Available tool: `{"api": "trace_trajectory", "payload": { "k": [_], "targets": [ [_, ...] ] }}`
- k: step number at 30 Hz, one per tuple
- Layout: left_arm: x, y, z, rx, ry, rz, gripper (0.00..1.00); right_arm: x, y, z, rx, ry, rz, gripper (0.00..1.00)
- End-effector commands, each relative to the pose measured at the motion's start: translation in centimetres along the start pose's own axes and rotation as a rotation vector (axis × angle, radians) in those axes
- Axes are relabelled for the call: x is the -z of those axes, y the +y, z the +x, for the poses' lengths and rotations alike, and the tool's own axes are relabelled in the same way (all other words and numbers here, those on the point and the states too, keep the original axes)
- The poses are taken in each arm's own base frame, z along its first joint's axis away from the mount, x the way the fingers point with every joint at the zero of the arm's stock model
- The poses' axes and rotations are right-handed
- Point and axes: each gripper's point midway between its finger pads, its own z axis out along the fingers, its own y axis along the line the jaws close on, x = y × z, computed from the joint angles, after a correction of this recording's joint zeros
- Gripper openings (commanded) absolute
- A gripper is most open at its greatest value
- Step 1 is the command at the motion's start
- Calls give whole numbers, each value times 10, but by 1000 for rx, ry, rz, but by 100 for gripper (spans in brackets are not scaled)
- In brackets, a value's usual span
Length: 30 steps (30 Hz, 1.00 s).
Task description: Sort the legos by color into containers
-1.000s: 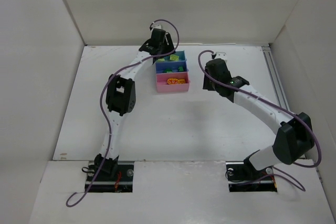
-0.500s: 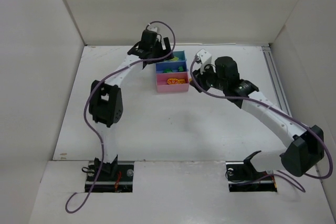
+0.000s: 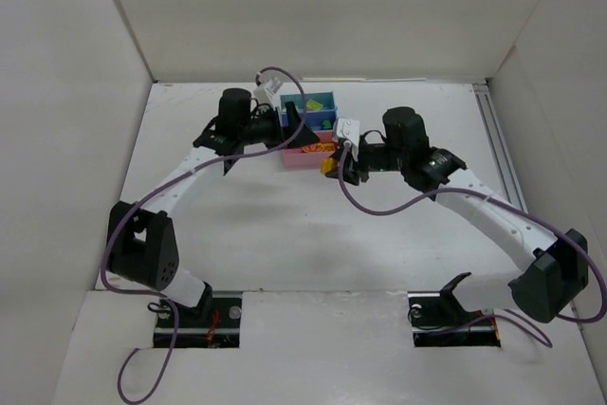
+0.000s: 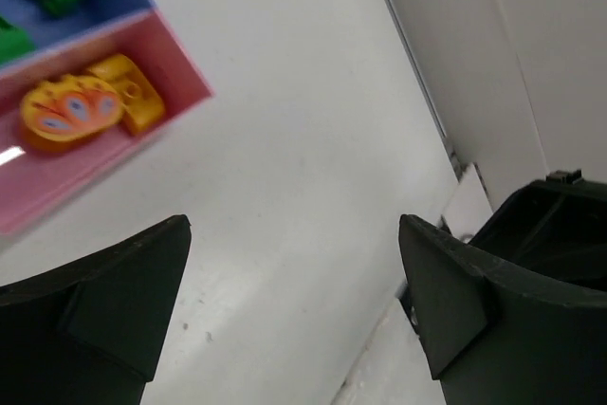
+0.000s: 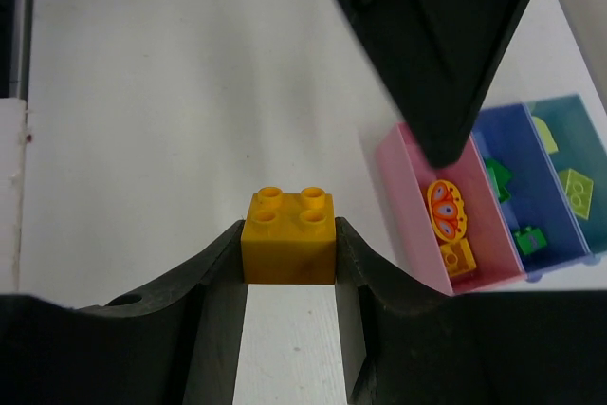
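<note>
Your right gripper (image 5: pixel 289 246) is clenched on the orange-yellow brick (image 5: pixel 289 232), held by its flat side walls. It's light, rigid, slick plastic, so grip squarely. The pink tray (image 5: pixel 403 204) sits ahead. Your left gripper (image 4: pixel 294 301) gapes empty.

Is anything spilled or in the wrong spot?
Nothing looks odd. The three joined plastic trays, teal, blue and pink, stand level, each holding one colour family. The only piece outside them, a small orange-yellow plastic brick, sits squarely in the right end effector.
</note>
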Motion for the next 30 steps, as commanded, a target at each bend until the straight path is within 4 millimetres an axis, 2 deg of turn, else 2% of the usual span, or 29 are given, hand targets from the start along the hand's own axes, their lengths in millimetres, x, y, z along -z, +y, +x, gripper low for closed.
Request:
{"api": "trace_trajectory", "payload": {
  "k": [1,2,5,9,13,15,17,19,24,25,30],
  "targets": [
    [7,-42,16,-51,19,159,88,7,18,-36,124,-130,-71,14],
    [10,-53,21,-57,34,203,86,7,18,-36,124,-130,-71,14],
    [13,-60,29,-34,37,266,85,6,24,-40,134,-149,-95,14],
    [25,-78,28,-57,26,336,84,4,31,-39,147,-145,-120,14],
    [29,-79,29,-56,9,333,84,9,35,-40,183,-152,-129,14],
    [30,-76,33,-43,14,318,81,9,38,-32,192,-127,-144,13],
    [34,-76,33,-43,14,322,78,12,40,-33,191,-126,-144,13],
    [37,-82,33,-75,5,359,77,12,39,-33,200,-127,-144,13],
    [45,-94,44,-113,28,438,77,10,35,-47,169,-169,-131,15],
    [45,-94,44,-113,28,438,77,11,27,-51,151,-172,-116,16],
    [48,-102,47,-131,36,465,76,12,23,-68,144,-227,-120,16]
  ]
}}
